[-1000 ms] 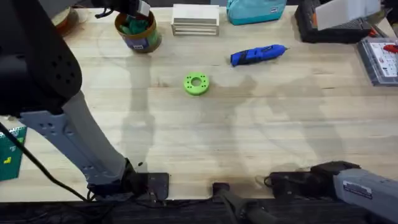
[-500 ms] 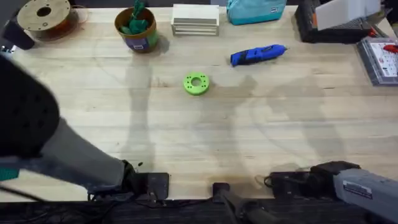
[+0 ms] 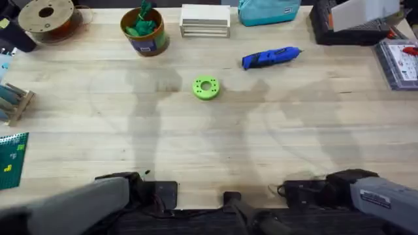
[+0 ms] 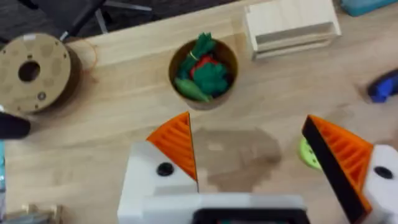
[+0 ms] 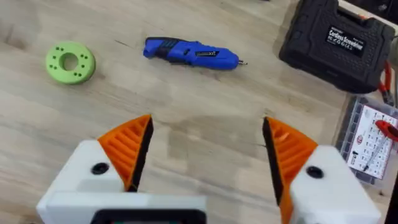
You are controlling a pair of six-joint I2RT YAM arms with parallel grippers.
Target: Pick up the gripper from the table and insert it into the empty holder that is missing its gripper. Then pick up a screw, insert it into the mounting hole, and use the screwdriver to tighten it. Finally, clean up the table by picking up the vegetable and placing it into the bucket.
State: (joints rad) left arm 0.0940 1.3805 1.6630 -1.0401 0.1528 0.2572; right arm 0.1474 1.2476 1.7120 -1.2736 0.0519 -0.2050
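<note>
left gripper (image 4: 249,155) hangs high with its ribbed orange wedge pads spread wide apart, nothing between them. straight ahead of it, past the fingertips, sits the small round yellow-ochre bucket (image 4: 204,73), and the dark green leafy toy vegetable (image 4: 200,67) is already inside, bundled with something red. beside the bucket lies the brown cardboard filament spool (image 4: 34,70), flat and round. on the far side, a pale wooden box (image 4: 291,26).

over to the right gripper (image 5: 208,155), orange pads parted too, empty. beyond it on the light plank table (image 3: 215,137) lies the glossy blue pen-shaped screwdriver (image 5: 190,53), long axis running crosswise to the fingers, dark tip pointing toward the black tool case (image 5: 336,43). the right arm looks the nearer one for it. a lime-green plastic ring (image 5: 69,61) rests off to the other side.

looks like cleanup is done.
</note>
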